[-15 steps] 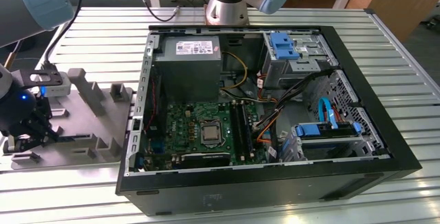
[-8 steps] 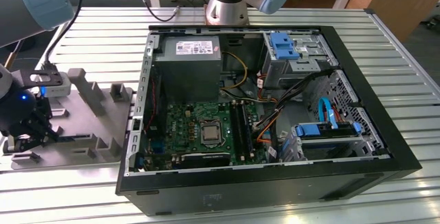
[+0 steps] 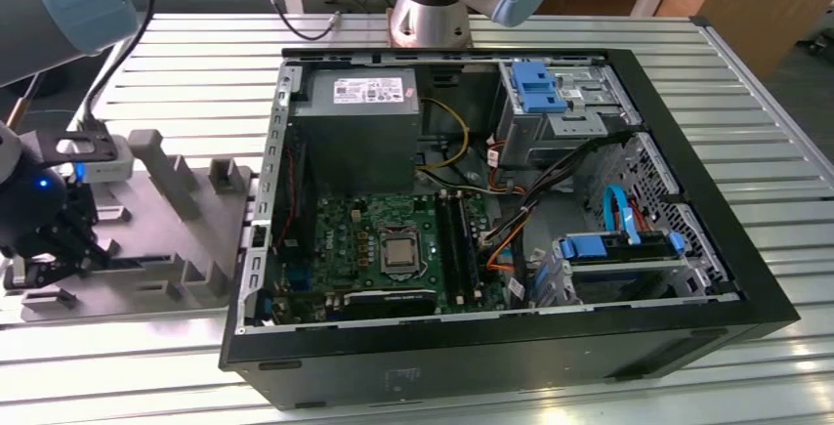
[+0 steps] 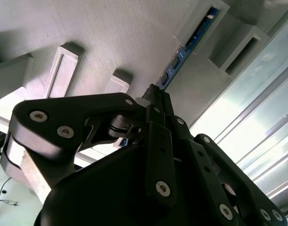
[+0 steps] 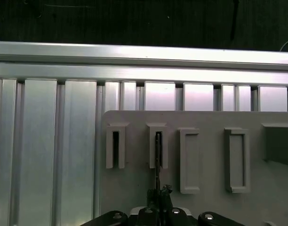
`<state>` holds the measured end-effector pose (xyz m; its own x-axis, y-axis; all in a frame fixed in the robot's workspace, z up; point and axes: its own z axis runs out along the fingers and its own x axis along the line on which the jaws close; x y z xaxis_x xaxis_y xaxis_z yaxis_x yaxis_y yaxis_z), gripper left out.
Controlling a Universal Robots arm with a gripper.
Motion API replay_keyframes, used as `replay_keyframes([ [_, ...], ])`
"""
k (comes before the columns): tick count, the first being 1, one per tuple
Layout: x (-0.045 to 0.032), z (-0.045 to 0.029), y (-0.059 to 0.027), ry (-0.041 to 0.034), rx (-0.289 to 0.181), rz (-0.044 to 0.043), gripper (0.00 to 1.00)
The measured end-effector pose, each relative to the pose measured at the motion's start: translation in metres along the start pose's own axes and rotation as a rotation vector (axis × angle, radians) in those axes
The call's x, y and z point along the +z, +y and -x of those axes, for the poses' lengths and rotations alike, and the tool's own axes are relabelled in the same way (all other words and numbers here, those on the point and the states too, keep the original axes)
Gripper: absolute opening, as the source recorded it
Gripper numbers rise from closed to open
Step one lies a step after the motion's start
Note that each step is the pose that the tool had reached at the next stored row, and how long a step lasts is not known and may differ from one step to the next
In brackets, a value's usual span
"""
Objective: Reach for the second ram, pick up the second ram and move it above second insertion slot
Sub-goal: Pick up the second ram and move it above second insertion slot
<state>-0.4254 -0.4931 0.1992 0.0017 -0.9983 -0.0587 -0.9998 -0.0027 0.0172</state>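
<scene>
My tool (image 4: 155,96) is pinching the middle of the second ram (image 4: 188,44), which stands on edge in a slot of the grey holder (image 4: 111,33) on the slatted metal counter (image 3: 170,63), beside the open computer case (image 3: 521,366), at the exterior view's left

Open computer case (image 3: 495,371) beside a grey slotted holder (image 3: 163,274) on a ribbed metal table (image 3: 195,73)
</scene>
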Motion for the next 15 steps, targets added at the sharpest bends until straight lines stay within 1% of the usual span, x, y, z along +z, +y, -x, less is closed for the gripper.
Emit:
replay_keyframes([
  [3, -0.0021, 0.0002, 0.0000, -0.0001, 0.000, -0.0001, 0.13],
  [15, -0.0023, 0.0001, 0.0000, -0.0001, 0.007, -0.0004, 0.13],
])
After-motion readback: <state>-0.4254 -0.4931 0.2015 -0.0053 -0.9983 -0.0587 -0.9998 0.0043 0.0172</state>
